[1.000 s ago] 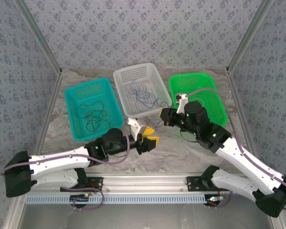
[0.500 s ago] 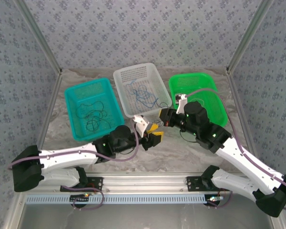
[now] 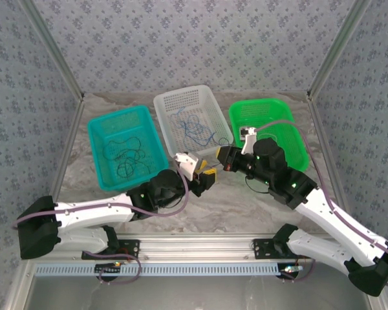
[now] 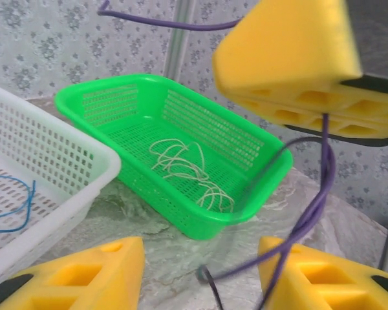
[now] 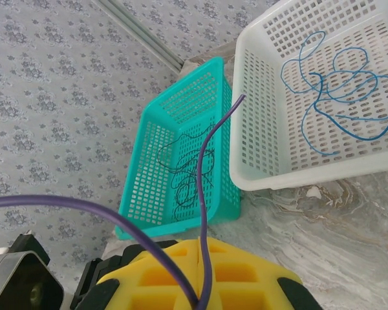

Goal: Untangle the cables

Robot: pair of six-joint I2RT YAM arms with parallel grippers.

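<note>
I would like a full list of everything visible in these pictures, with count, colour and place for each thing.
teal basket: 1, far left of the table
white basket: 1, far middle
green basket: 1, far right
black cables: several, in teal basket
blue cables: several, in white basket
white cables: several, in green basket
purple cable: 1, hanging from the right gripper
table: 1, grey marbled
left gripper: 1, yellow, open around purple cable
right gripper: 1, yellow, shut on purple cable
</note>
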